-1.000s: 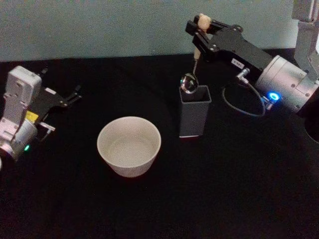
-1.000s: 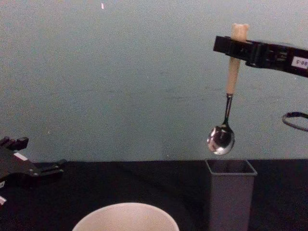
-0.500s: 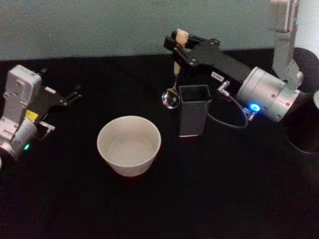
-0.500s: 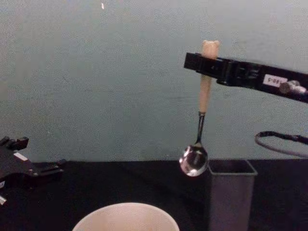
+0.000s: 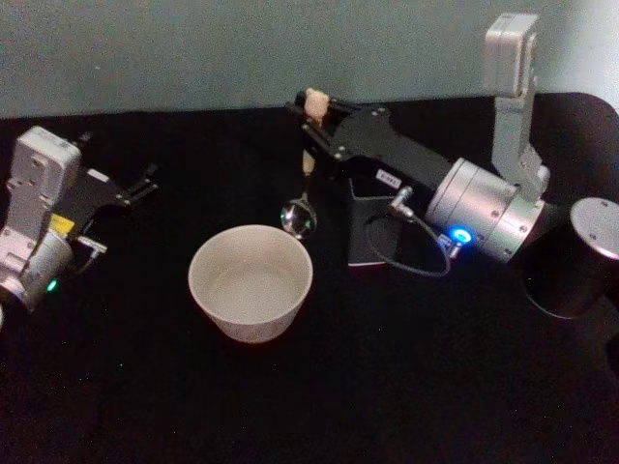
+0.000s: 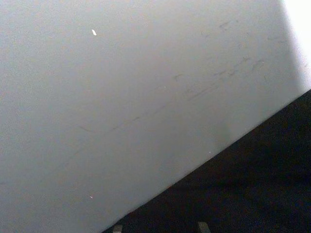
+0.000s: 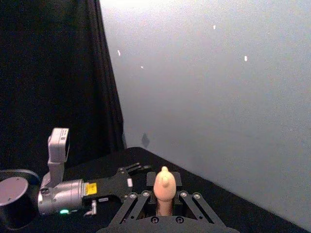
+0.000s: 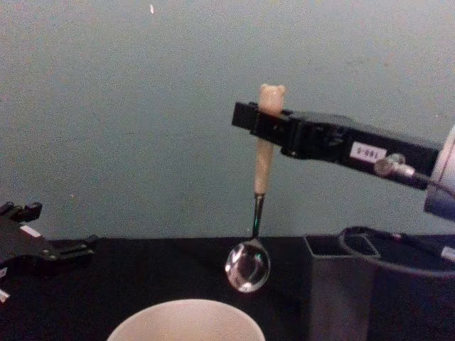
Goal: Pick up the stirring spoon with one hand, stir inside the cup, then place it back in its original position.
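Since the earlier frame the right arm has swung left, carrying the spoon off the top of the holder and over to the cup. Its black two-fingered right gripper (image 5: 309, 114) (image 8: 264, 122), with a white label and a silver cylindrical wrist, hangs above and just behind the right side of the wide round cream-white cup (image 5: 251, 325) (image 8: 186, 304). The fingers are pinched on the slender stirring spoon (image 5: 305, 169) (image 8: 261, 170) high on its pale wooden handle, with the tiny bear head (image 7: 164, 184) poking out above them. The spoon hangs nearly upright, and its shiny round metal bowl sits just over the cup's far right rim, clear of it. A tall square dark grey plastic holder (image 5: 364, 239) (image 8: 334, 291) stands just right of the cup, partly under the gripper. Well to the left of the cup, the black left gripper (image 5: 145, 184) (image 8: 71, 249) hangs low over the black table (image 5: 290, 406); whether it is open or closed I cannot tell.
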